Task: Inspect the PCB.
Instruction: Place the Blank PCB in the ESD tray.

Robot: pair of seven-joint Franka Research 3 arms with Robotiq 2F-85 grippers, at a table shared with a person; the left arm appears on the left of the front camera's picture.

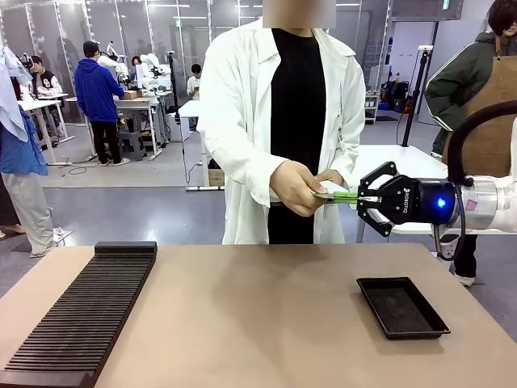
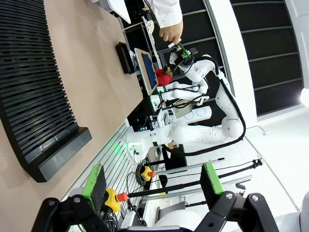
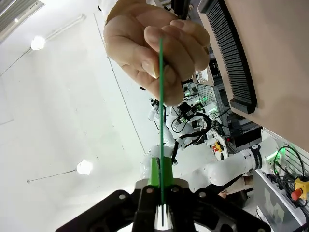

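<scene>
The right gripper (image 1: 361,199) has its jaws clamped flat on one end of the PCB (image 1: 342,196), holding it in the air above the table's far edge, at about 11 o'clock from the tray (image 1: 401,305). The person at 12 o'clock across the table pinches the other end with a hand (image 1: 297,187), so the board bridges the two. This looks to me like a handover for the inspection, either way. Along the right gripper's own fingers the PCB (image 3: 161,121) shows as a thin green line, edge-on and square between the pads, which suits a thin board: gripped by the faces, it shouldn't twist or slip. The tray lies at 4 o'clock on the table, probably where the board goes. The rack (image 1: 81,315) sits at 8 o'clock. The left gripper (image 2: 151,180) hangs spread wide with nothing in it, over by the rack, seemingly kept clear.
</scene>
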